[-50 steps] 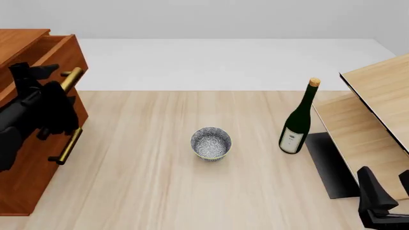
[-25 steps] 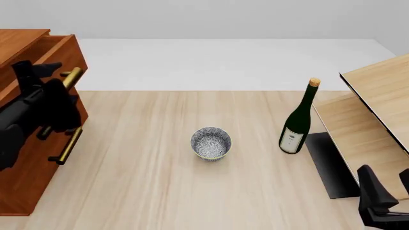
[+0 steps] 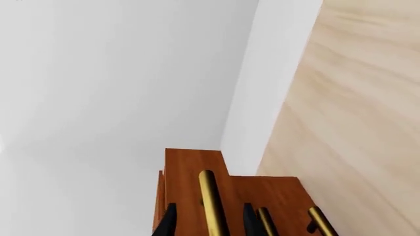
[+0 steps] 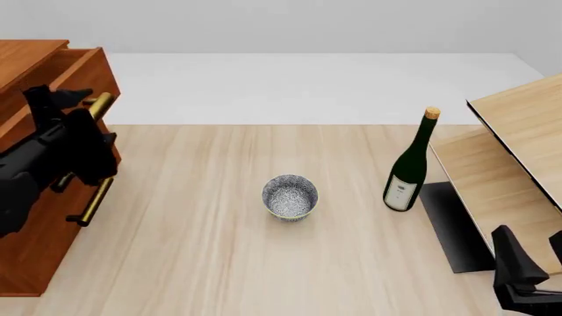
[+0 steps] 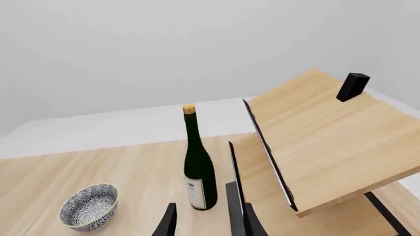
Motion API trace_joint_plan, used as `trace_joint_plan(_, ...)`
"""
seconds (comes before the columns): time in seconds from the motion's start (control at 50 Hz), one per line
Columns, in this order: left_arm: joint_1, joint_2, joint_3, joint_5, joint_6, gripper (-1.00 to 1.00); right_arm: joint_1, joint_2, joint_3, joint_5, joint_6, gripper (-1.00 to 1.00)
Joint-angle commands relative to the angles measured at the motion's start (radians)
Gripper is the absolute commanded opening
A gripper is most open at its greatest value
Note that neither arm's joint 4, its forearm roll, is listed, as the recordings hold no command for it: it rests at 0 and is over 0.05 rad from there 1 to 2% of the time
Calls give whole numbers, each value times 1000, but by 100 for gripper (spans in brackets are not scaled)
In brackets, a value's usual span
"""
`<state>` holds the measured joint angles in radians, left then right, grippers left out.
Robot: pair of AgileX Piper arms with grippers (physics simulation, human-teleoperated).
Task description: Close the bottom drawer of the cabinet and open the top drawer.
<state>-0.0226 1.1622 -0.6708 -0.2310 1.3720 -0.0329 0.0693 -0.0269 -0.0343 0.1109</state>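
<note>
Three brass-handled drawers stack in the cabinet (image 4: pixel 35 217) at nine o'clock; the top drawer (image 4: pixel 75 79) juts out, the bottom drawer (image 4: pixel 39 250) looks flush. Judging so, opening is underway. Left gripper (image 3: pixel 206 223) straddles the top handle (image 3: pixel 211 201), fingers spread (contact unclear); next, pull outward. Right gripper (image 5: pixel 200 221) idles, parted, empty.

My left arm (image 4: pixel 39 168) renders as matte black all over, a blocky, angular housing with hard edges and a few small protruding studs along its side. Its gripper (image 3: pixel 208 223) ends in two thin, dark, tapered fingers (image 3: pixel 169 222). My right gripper (image 5: pixel 204 221) looks the same: black, flat, blade-like fingers. From the front it shows a chunky black body with pointed tips.
</note>
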Motion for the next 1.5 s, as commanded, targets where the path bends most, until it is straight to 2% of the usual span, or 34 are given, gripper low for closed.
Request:
trace_joint_plan(0.02,-22,-18,18,10,-17,100,-1,-8,3,5,5,100)
trace_joint_plan(0.26,-36,-42,31,32,-51,100,0,-15,3,12,11,100)
trace_joint_plan(0.54,-29,-140,71,68,-24,100,-3,-25,8,18,28,100)
trace_joint_plan(0.66,-29,-197,89,98,-16,100,-20,15,13,-24,34,100)
trace_joint_plan(0.88,-20,-315,111,173,-10,100,-8,-2,11,-6,43,100)
trace_joint_plan(1.06,-8,-459,111,282,-7,100,6,-13,6,10,59,100)
trace_joint_plan(1.38,-25,-634,77,420,-16,100,-2,-8,-5,12,91,100)
trace_joint_plan(1.5,0,-694,40,479,-13,100,1,-10,-5,13,98,100)
